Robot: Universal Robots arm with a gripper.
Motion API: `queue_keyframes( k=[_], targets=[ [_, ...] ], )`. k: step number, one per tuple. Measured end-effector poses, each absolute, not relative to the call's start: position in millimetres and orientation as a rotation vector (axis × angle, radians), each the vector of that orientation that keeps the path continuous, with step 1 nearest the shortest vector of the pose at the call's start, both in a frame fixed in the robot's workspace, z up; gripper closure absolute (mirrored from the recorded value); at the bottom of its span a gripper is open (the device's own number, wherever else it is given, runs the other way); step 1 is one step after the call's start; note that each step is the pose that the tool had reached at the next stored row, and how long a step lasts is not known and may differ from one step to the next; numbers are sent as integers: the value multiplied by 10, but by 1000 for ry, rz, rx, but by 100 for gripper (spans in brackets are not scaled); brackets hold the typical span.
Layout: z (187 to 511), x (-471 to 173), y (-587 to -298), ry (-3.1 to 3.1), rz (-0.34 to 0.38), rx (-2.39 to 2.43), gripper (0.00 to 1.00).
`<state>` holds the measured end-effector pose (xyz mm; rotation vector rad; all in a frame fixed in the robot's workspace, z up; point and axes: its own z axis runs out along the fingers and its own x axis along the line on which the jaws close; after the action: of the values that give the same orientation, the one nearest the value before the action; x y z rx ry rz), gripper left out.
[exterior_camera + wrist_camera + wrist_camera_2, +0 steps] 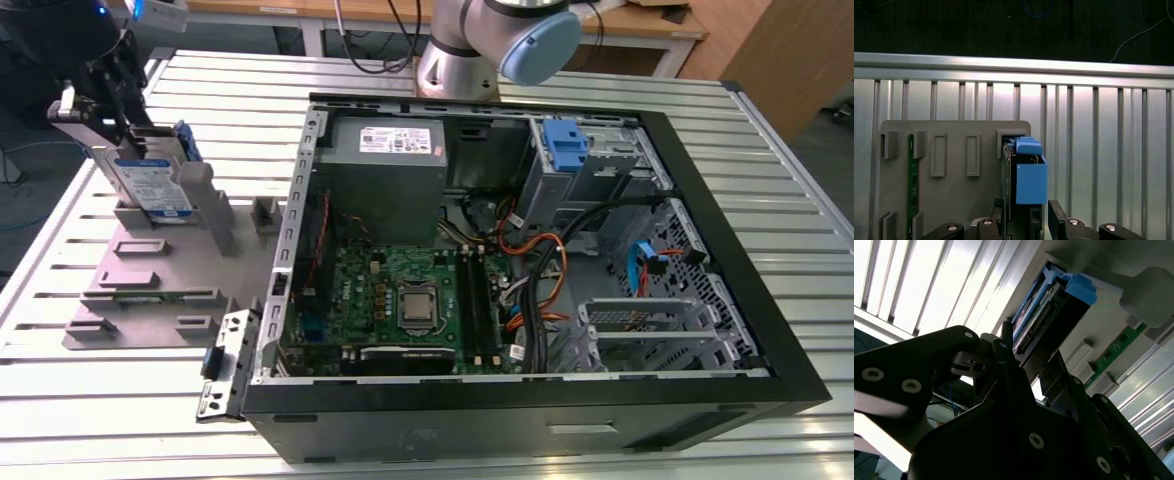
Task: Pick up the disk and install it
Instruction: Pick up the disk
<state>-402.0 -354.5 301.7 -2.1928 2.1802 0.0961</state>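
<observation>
First, the gripper: at the exterior view's left, low over the far end of the stand, right at the top edge of the disk.
Grip: in the first wrist view the gripper straddles the disk, with one side of it at each face. I cannot tell whether it is clamped on or just short of touching.
Disk: upright on its edge, seated in a slot of the stand. It has a silver body with a white-and-blue label and a blue frame around it, and in both wrist views it shows edge-on.
Stand: grey plastic with a flat base and upright posts, lying on the table just beside the computer case.
Green strip: narrow, lying in another slot of the stand, apart from the disk.
Table: pale slatted metal.
Computer case: black, lying on its side with the cover off.
Inside the case: a green circuit board, a grey box with a white sticker at the far end, and a blue bracket in a bay.
Arm: its foot stands behind the case.
</observation>
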Motion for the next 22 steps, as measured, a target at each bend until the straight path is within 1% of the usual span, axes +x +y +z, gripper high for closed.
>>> queue_keyframes(
  k=[7,22],
  targets=[
    [3018,-4020,-3545,2186,85,-2198,53],
    [3010,-4010,-3545,2186,84,-2199,53]
  ],
)
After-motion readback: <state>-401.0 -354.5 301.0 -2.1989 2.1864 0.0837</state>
